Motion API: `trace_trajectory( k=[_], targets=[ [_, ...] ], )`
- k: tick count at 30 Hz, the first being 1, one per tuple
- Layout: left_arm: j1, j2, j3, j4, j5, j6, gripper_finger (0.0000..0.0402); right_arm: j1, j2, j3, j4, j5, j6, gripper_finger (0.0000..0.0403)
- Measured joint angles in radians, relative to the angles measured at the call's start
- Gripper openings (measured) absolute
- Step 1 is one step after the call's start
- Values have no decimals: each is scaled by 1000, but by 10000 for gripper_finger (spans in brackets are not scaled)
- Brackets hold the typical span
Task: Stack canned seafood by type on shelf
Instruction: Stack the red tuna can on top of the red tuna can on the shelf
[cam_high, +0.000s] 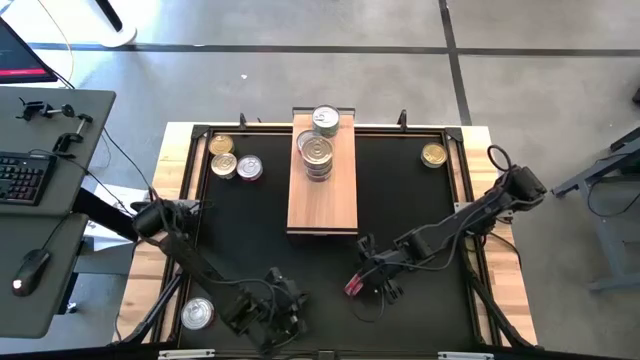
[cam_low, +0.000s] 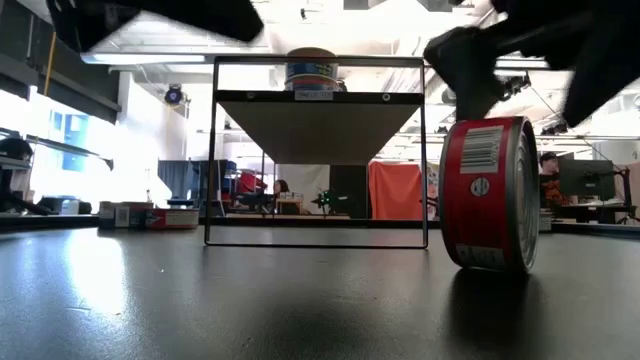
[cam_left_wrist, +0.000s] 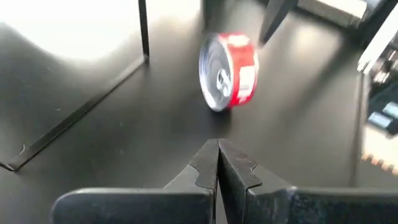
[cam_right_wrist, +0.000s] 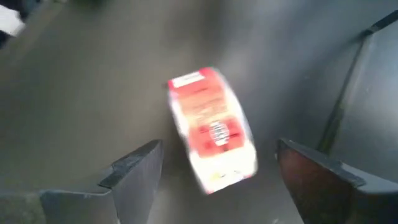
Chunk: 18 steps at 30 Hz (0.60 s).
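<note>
Standing on edge on the black mat, just ahead of the spread right gripper (cam_right_wrist: 214, 180): a red-labelled can (cam_right_wrist: 211, 137), silver lid facing sideways, barcode showing on its side, untouched by the fingers. Lying across the far middle of the table, beyond that gripper: the light-wood shelf (cam_high: 322, 195), raised on a thin black frame. Sitting stacked on its far half: silver-lidded cans (cam_high: 318, 155), with one more (cam_high: 325, 119) behind them at the far end. Resting far off to the gripper's left: three cans (cam_high: 232, 160), two gold, one silver. Lying alone in the far right corner: a gold can (cam_high: 433, 155). Lying at the near left edge: a silver can (cam_high: 197, 314).
</note>
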Motion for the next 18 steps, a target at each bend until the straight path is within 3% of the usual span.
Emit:
trace_trajectory(
  k=[3, 12, 15, 18],
  targets=[
    [-12, -9, 1, 1, -56, -31, 0, -5, 24, 0, 17, 28, -23, 305],
    [16, -41, 0, 30, -54, -30, 0, -3, 104, 0, 53, 0, 5, 299],
    [32, -106, 1, 33, -90, 18, 0, -3, 117, 0, 81, 22, 54, 269],
    [46, -172, 1, 22, -124, 134, 0, -3, 119, 0, 104, 51, 73, 212]
  ],
)
